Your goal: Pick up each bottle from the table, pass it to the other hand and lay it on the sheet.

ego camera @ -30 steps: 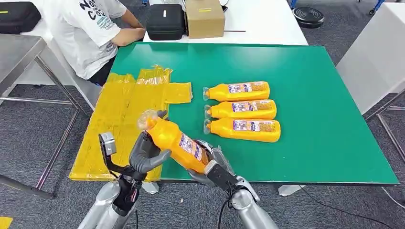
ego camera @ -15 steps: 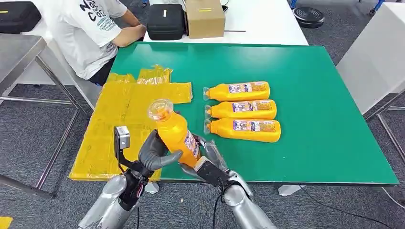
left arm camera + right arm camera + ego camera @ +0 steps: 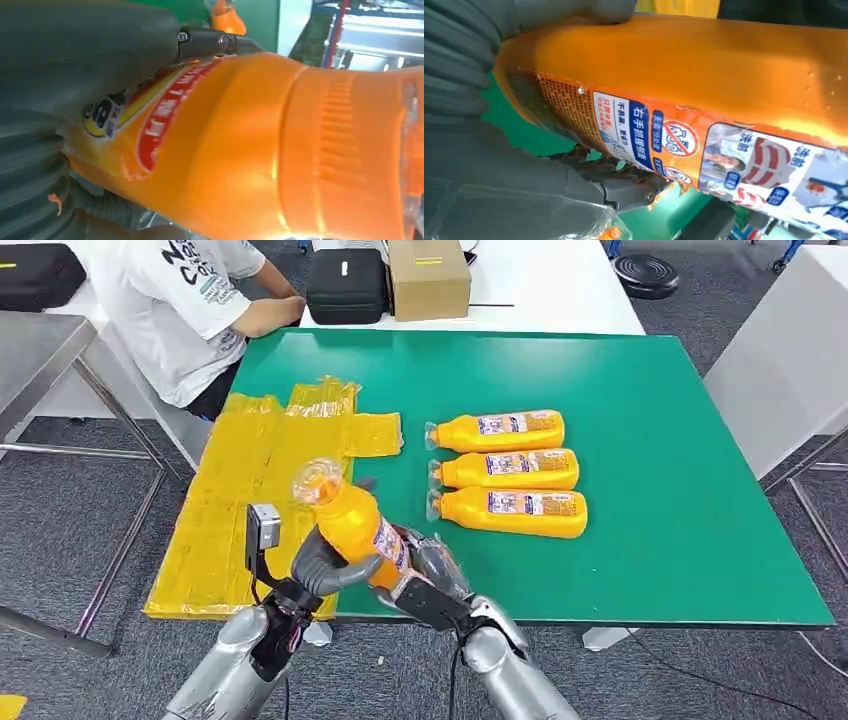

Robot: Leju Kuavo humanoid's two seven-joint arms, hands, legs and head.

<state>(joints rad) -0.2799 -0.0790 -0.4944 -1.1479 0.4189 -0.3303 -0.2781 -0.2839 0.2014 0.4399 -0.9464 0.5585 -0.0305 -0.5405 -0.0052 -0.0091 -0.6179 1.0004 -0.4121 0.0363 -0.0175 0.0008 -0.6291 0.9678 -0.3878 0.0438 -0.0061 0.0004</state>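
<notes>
An orange bottle (image 3: 362, 532) with a clear cap is held tilted over the table's front edge, cap pointing up and toward the sheet. My left hand (image 3: 322, 566) wraps its middle, and my right hand (image 3: 428, 580) grips its base from the other side. In the left wrist view the bottle (image 3: 240, 150) lies under my left hand (image 3: 75, 55). The right wrist view has the labelled bottle (image 3: 704, 75) resting in my right hand (image 3: 484, 150). The yellow sheet (image 3: 255, 490) covers the table's left part. Three more orange bottles (image 3: 505, 469) lie side by side mid-table.
The green table (image 3: 650, 390) has free room at the right and back. A person in a white shirt (image 3: 190, 310) sits at the far left corner. A black case (image 3: 347, 285) and a cardboard box (image 3: 429, 278) stand on the white table behind.
The bottle swung from lying slanted to more upright and shifted a little toward the sheet. My left hand stayed round its middle while my right hand kept the base.
</notes>
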